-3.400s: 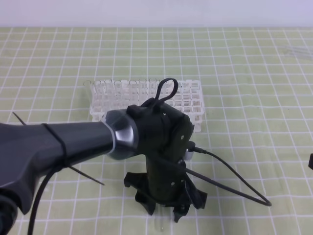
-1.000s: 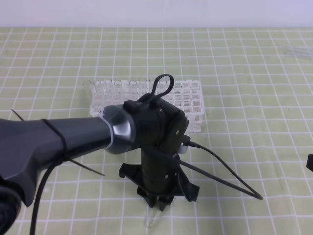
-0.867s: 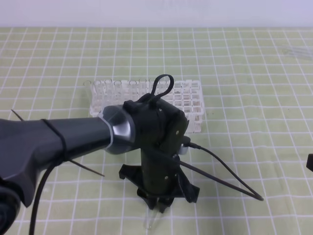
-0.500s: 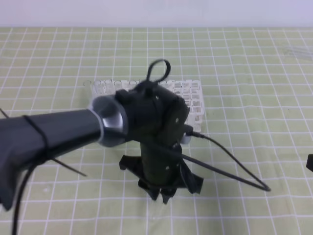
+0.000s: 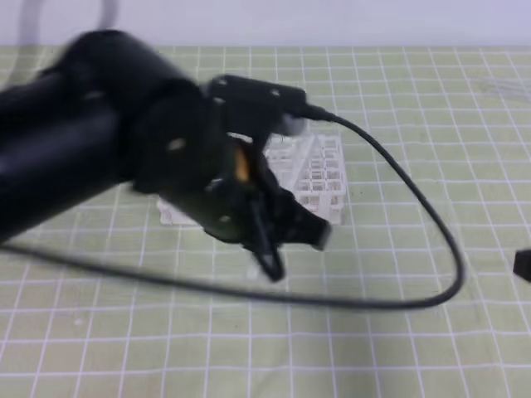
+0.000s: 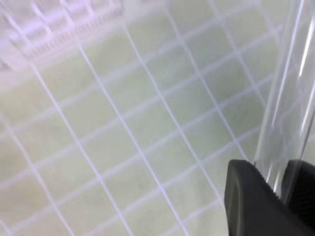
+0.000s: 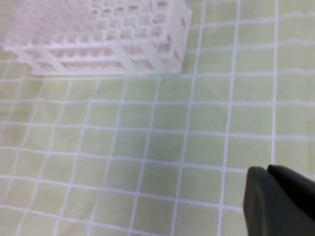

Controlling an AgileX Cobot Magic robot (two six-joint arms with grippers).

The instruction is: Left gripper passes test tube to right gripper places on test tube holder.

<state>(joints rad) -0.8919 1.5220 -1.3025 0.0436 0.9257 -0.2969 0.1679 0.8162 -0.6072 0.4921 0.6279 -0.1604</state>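
Observation:
My left gripper hangs above the green checked cloth just in front of the test tube holder, blurred by motion. In the left wrist view the clear test tube runs up from between the black fingertips, with the left gripper shut on its lower part. The tube is too blurred to pick out in the high view. The white lattice holder lies beyond it. Only a corner of my right gripper shows at the right edge. Its fingers are pressed together and empty, with the holder far ahead.
A black cable loops from the left arm across the cloth to the right of the holder. The bulky left arm covers the left half of the holder in the high view. Several clear tubes lie at the far right.
The left arm has risen from the cloth and swung up and back toward the holder, carrying the test tube off the table. The right gripper has edged slightly further into view.

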